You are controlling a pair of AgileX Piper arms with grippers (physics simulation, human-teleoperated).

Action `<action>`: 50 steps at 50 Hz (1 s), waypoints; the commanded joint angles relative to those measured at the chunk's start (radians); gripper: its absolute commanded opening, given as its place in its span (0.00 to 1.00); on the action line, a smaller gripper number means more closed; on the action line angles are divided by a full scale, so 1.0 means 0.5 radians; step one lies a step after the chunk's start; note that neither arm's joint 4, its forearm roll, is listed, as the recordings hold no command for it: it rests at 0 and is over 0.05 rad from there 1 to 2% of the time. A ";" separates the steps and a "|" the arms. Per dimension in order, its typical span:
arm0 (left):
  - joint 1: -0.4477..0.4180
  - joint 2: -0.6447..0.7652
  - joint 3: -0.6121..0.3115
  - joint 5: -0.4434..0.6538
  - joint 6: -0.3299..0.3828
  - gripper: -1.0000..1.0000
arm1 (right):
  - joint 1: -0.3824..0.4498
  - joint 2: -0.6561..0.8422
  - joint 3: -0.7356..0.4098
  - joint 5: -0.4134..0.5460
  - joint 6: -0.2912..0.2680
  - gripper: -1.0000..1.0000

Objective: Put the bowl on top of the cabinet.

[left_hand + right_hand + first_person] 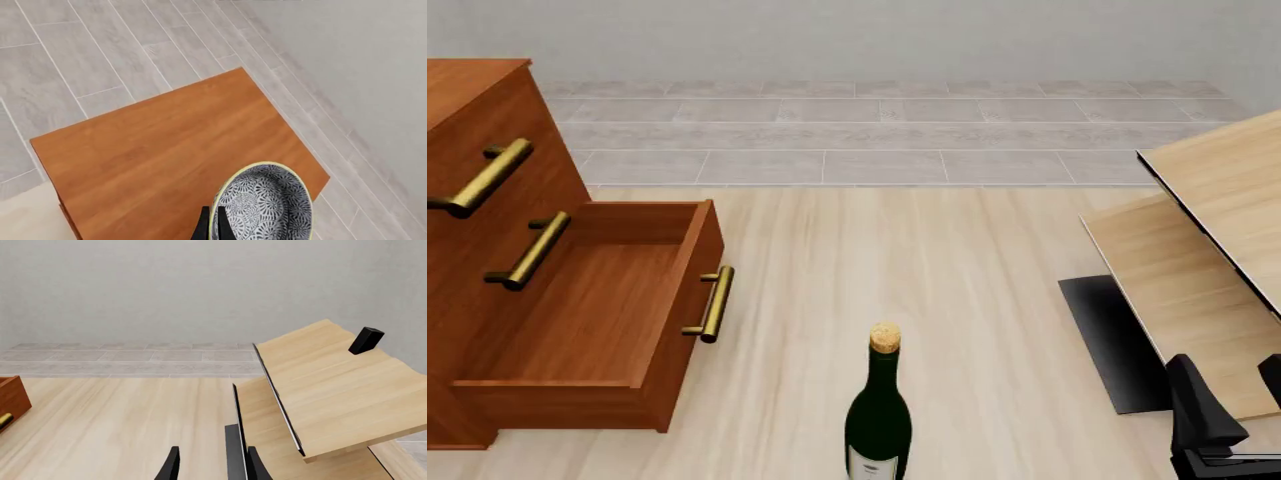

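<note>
In the left wrist view the bowl (267, 205), speckled grey-white inside with a pale rim, hangs over the near corner of the cabinet's (167, 145) reddish-brown top. My left gripper (212, 227) is shut on the bowl's rim, one finger on each side. Whether the bowl touches the top I cannot tell. The front view shows the cabinet (467, 90) at the far left with one drawer (587, 300) pulled open; bowl and left gripper are out of that view. My right gripper (1228, 375) (212, 465) is open and empty at the lower right.
A dark green wine bottle (878, 420) stands in the front centre. Tilted pale wood tables (1214, 290) (327, 390) fill the right side, beside a black mat (1108, 340). A small black block (366, 340) sits on the upper one. Grey tiled floor lies beyond the cabinet.
</note>
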 commanded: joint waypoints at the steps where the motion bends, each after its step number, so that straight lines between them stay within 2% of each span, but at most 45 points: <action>1: 0.015 0.025 0.001 -0.059 0.030 0.00 | 0.000 0.000 0.000 0.000 0.000 1.00; 33: 0.066 0.086 0.024 -0.130 0.096 0.00 | 0.000 0.000 0.000 0.000 0.000 1.00; 36: 0.094 0.083 0.021 -0.145 0.070 0.00 | 0.000 0.000 0.000 0.000 0.001 1.00; 37: 0.083 0.060 0.016 -0.169 0.116 0.00 | 0.000 0.000 0.000 0.000 0.000 1.00; 38: 0.151 0.100 -0.010 -0.131 0.154 1.00 | 0.000 0.000 0.000 0.000 0.000 1.00; 39: 0.095 0.076 0.024 -0.155 0.098 1.00 | 0.000 0.000 0.000 0.000 0.000 1.00; 50: 0.133 0.034 -0.013 -0.138 0.162 1.00 | 0.000 0.000 0.000 0.000 0.000 1.00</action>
